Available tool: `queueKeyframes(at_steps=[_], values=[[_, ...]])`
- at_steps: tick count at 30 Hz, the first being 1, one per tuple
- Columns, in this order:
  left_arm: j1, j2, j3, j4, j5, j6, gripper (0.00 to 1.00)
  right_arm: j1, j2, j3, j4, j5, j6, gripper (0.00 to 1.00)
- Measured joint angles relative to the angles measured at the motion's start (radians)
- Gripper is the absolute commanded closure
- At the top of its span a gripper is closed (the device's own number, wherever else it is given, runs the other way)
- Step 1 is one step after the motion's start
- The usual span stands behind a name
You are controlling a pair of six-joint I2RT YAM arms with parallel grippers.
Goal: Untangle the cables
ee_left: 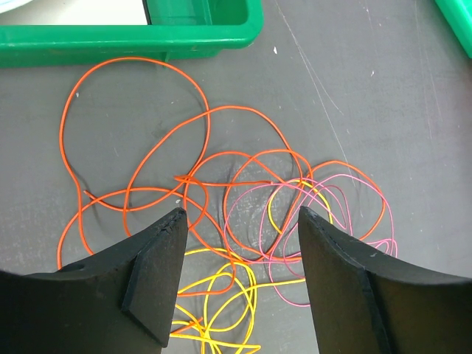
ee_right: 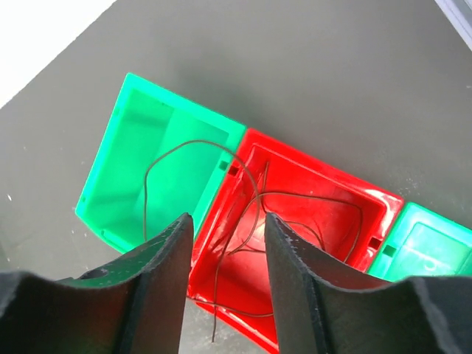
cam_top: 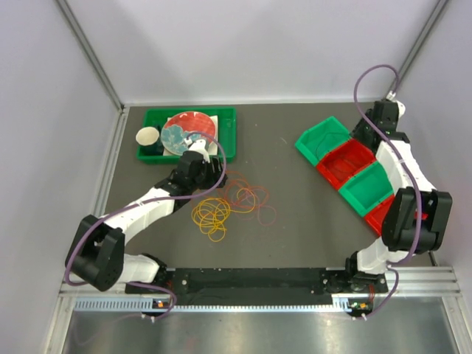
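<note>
The tangle of cables (cam_top: 234, 200) lies mid-table: orange loops (ee_left: 133, 140), pink loops (ee_left: 324, 221) and yellow loops (ee_left: 221, 295) overlapping. My left gripper (ee_left: 240, 221) hangs open above the tangle, jaws wide apart over the orange and yellow crossing, holding nothing; it shows in the top view (cam_top: 200, 157). A dark maroon cable (ee_right: 258, 214) lies across the red bin (ee_right: 317, 184) and into the green bin (ee_right: 140, 169). My right gripper (ee_right: 228, 221) is open just above that bin, the maroon wire running below between its jaws.
A green tray (cam_top: 228, 118) with a red plate (cam_top: 184, 125) and a cup stands at the back left, its wall close behind the tangle (ee_left: 133, 33). A row of green and red bins (cam_top: 346, 173) runs diagonally on the right.
</note>
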Motion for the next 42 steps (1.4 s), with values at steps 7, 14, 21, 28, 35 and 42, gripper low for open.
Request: queueKeyframes(at_steps=[7,14,21,28,35,42], values=[[0.0,0.0,0.0,-0.001,-0.001,0.0,0.34,0.138,0.13,0.165,-0.071,0.035,-0.048,0.54],[0.0,0.0,0.0,-0.002,-0.005,0.0,0.34,0.177,0.323,0.271,-0.114,-0.007,-0.023,0.54],[0.0,0.002,0.0,-0.006,-0.006,0.002,0.34,0.187,0.466,0.357,-0.143,-0.013,-0.003,1.0],[0.0,0.013,0.0,-0.012,-0.01,0.005,0.35,0.187,0.395,0.265,-0.092,0.033,0.029,1.0],[0.0,0.013,0.0,-0.011,-0.008,0.005,0.35,0.186,0.124,0.097,-0.056,0.143,0.004,1.0],[0.0,0.013,0.0,-0.006,0.0,-0.002,0.35,0.128,-0.007,-0.032,0.022,0.189,-0.021,1.0]])
